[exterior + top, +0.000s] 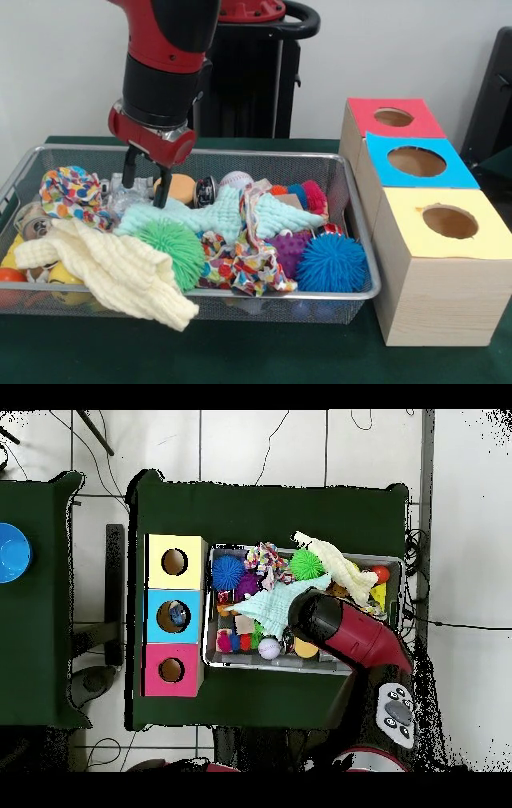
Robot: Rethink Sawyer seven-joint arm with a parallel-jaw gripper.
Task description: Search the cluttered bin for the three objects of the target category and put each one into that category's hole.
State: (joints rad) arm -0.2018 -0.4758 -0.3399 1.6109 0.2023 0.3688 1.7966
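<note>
The wire mesh bin (272, 294) is full of mixed things; it also shows in the overhead view (208, 646). My gripper (145, 179) is low over the bin's far left part, fingers (128, 170) apart and pointing down. A see-through crinkly plastic piece (120, 197) lies right under them, beside a pale green knitted cloth (224, 214). I cannot tell whether the fingers touch it. The blue-panelled hole (416, 162) is in the middle box on the right. In the overhead view the blue-panelled hole (172, 616) shows something with blue marks inside, and the arm (345, 634) hides the gripper.
A red-panelled hole (394, 117) and a yellow-panelled hole (450, 221) flank the blue one. The bin holds a cream cloth (112, 268), green (172, 248), purple (290, 248) and blue (330, 262) spiky balls, a baseball (236, 180) and a metal can (36, 226).
</note>
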